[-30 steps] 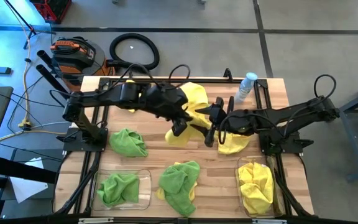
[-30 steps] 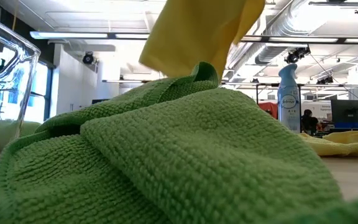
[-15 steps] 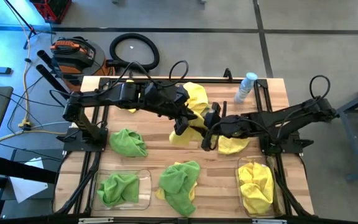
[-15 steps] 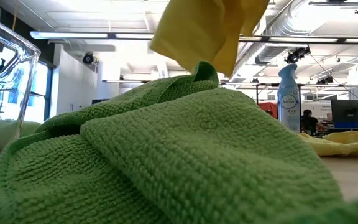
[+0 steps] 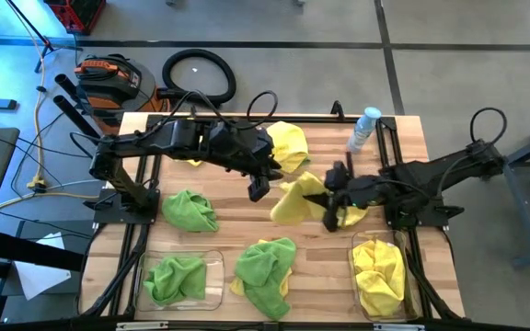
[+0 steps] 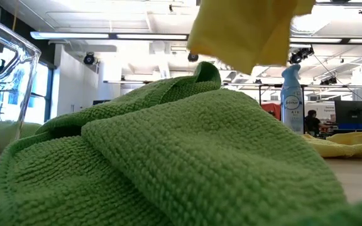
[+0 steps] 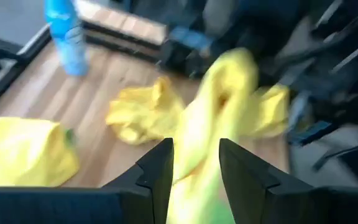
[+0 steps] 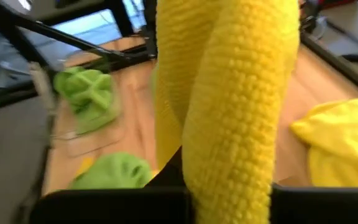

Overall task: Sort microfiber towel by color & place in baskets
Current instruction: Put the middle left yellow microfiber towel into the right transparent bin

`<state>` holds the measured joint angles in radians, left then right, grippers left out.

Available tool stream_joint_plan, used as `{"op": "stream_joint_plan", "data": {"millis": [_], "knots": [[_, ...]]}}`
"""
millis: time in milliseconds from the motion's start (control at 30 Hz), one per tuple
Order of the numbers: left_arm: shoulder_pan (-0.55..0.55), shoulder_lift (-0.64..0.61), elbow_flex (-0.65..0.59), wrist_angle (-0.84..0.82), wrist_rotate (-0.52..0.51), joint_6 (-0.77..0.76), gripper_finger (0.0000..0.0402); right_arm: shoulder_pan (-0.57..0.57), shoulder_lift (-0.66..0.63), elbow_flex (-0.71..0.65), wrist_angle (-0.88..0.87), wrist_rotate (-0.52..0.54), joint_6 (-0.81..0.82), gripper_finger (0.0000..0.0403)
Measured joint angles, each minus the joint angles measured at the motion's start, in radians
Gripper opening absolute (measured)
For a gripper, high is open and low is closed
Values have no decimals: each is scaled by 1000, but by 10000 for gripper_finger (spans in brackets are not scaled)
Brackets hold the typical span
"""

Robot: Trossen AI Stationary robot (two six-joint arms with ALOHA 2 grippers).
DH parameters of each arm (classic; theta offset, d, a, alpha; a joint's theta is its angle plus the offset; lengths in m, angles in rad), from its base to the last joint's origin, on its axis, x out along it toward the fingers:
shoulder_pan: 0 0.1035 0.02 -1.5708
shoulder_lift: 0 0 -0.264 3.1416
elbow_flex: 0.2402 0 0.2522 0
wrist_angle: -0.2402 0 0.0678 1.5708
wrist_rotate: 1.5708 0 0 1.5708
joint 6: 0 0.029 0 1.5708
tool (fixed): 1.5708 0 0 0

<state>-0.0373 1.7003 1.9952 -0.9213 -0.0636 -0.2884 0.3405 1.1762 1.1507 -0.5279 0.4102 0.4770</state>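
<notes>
Yellow towel (image 5: pixel 297 198) is clamped in the right pincer (image 5: pixel 331 204) mid-desk, evidently for carrying to the near-right basket (image 5: pixel 382 274) of yellows. The left pincer (image 5: pixel 258 187), fingers apart, is seen empty just left of it.

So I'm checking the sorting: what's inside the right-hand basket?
The right basket holds a crumpled yellow towel, and no green shows. Whether more lies underneath the towel is hidden.
</notes>
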Motion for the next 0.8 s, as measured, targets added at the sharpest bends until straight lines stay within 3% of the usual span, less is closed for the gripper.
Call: {"op": "stream_joint_plan", "data": {"millis": [100,267,500,600,800], "knots": [[-28,-14,-26,-30,-93,62,117,58,-40,0,-16,18,71,4],[-72,-67,-128,-29,-154,94,115,176,-85,7,-86,77,212,2],[-114,-256,-467,182,-235,55,115,351,-29,220,-533,156,555,1],[-122,-352,-615,273,-236,-1,115,412,36,368,-713,127,672,1],[-137,-502,-848,387,-238,-132,115,514,203,657,-1048,-44,922,1]]}}
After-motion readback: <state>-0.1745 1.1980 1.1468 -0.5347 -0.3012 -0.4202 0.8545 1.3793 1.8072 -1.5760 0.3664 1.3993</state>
